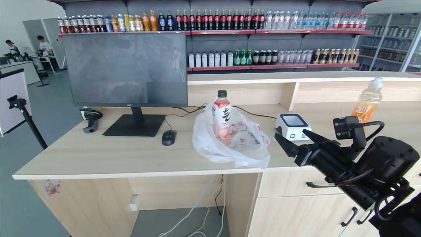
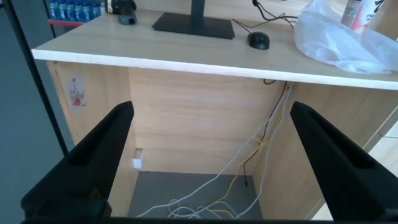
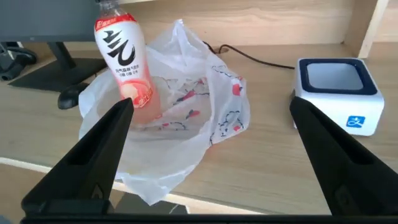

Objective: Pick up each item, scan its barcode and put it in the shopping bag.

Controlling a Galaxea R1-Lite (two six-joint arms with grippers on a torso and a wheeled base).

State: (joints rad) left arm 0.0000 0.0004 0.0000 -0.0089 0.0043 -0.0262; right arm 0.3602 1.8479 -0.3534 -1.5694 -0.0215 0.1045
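Nothing I can read cleanly from here. Pink bottle [image 1: 222,118], standing in the shopping bag [image 1: 230,154] mid-worktop: white label with big dark brush-style characters and a red band with small print on top, not legible. Scanner box [image 1: 292,126], toward the worktop's right: small blue logo and green sticker on its front. Orange bottle [image 1: 367,102], back right: label lettering blurred.

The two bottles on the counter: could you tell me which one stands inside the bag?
The black-capped plastic bottle with the white-and-pink label stands inside the translucent white plastic bag; the orange-drink bottle stands apart.
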